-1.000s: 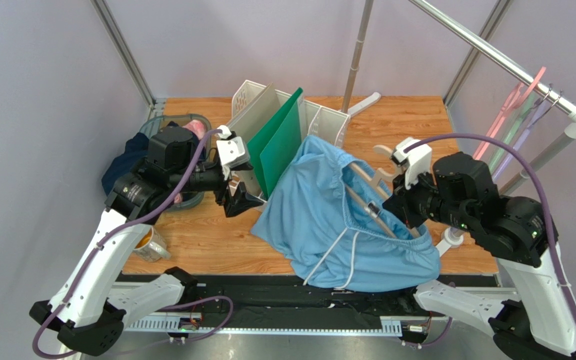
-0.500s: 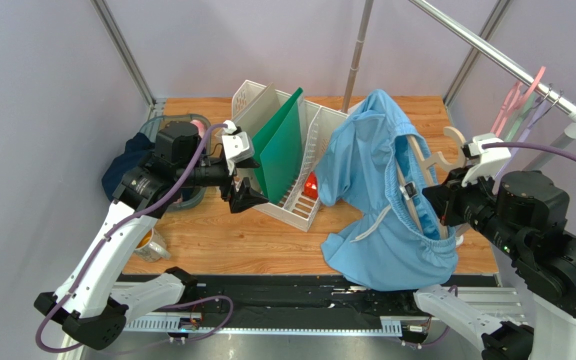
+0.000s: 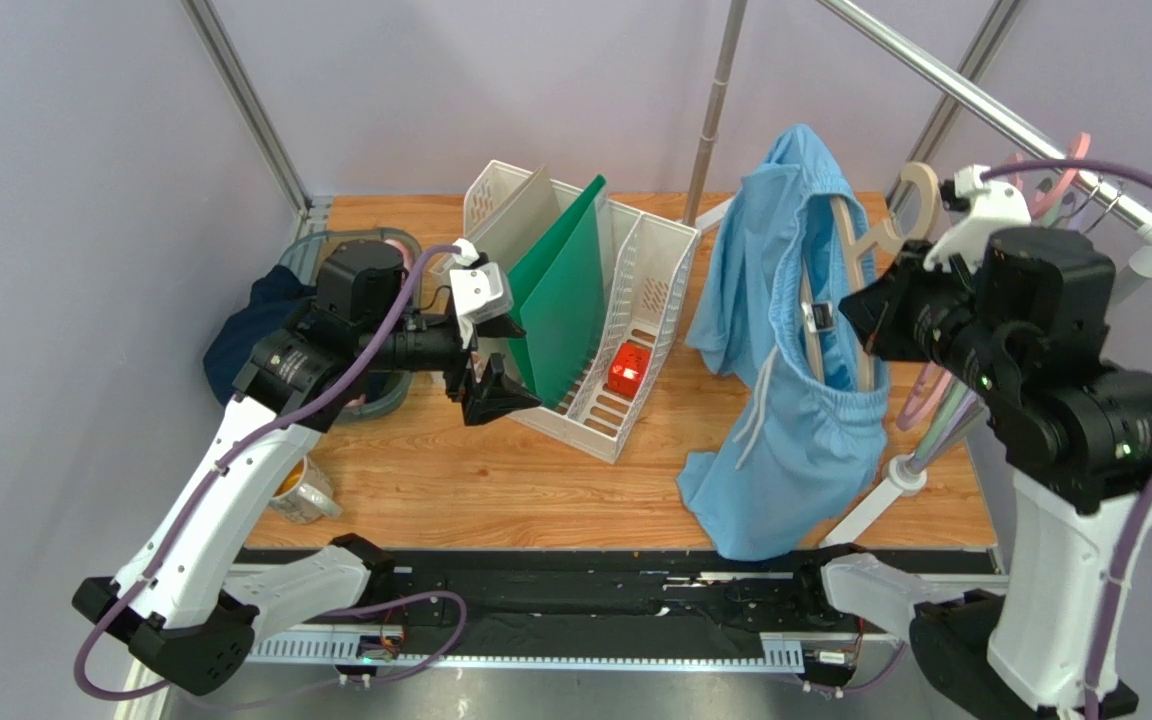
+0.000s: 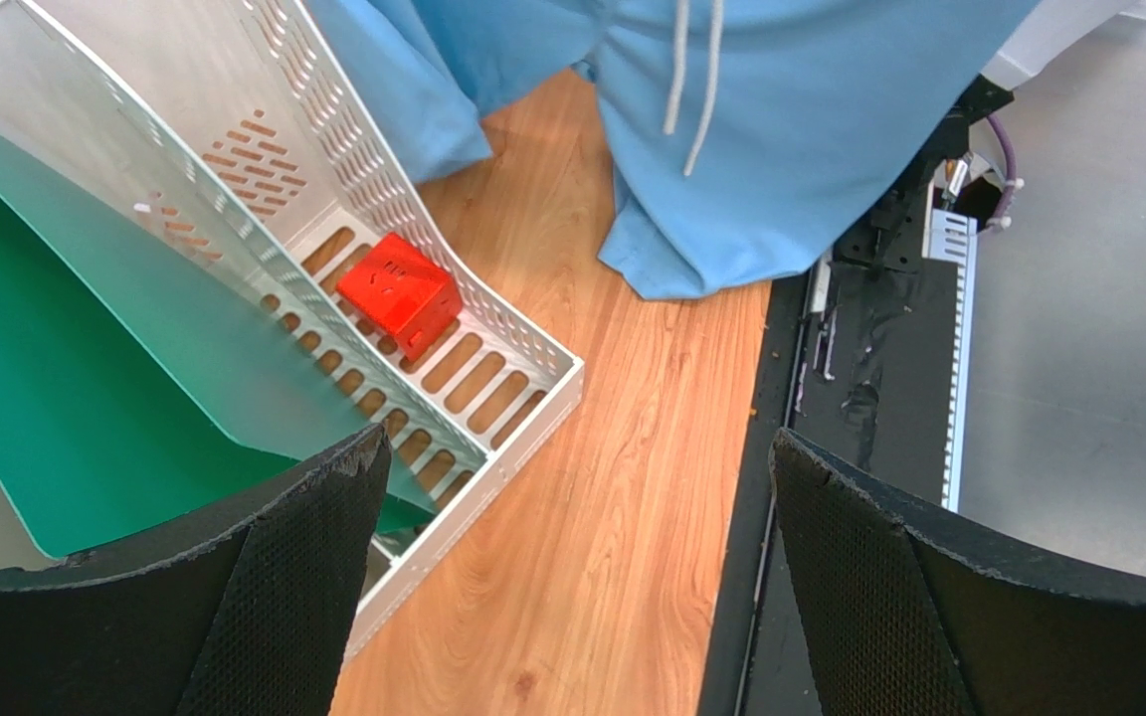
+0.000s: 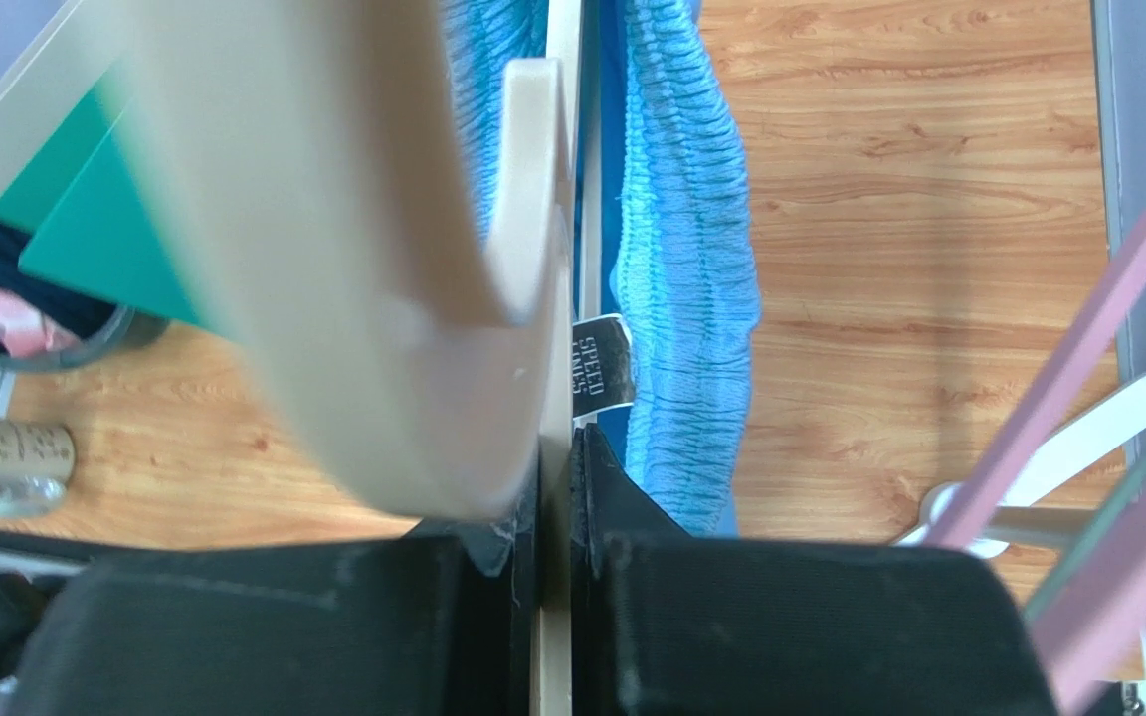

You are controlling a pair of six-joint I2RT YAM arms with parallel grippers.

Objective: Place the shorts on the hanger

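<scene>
The light blue shorts [image 3: 778,375] hang on the beige wooden hanger [image 3: 905,203], lifted above the table's right side, their lower hem near the front edge. My right gripper [image 3: 871,308] is shut on the hanger; in the right wrist view the jaws clamp the hanger [image 5: 385,269] with the gathered waistband [image 5: 676,269] just beyond. The hanger's hook is close to the metal rail [image 3: 988,105]. My left gripper [image 3: 485,393] is open and empty beside the white file rack [image 3: 642,255]. The left wrist view shows the shorts' hem [image 4: 774,149] and drawstrings.
The file rack [image 4: 310,224] holds a green folder [image 3: 560,300] and a red block [image 3: 627,365]. Thin pink, green and purple hangers [image 3: 1040,210] hang on the rail at right. A dark navy garment [image 3: 244,323] and a basket lie at left. A cup [image 3: 297,488] stands near the front left.
My right gripper has lifted the hanger with the shorts up and back to the right, from low over the table toward the rail. The shorts now hang clear. The left arm barely moved.
</scene>
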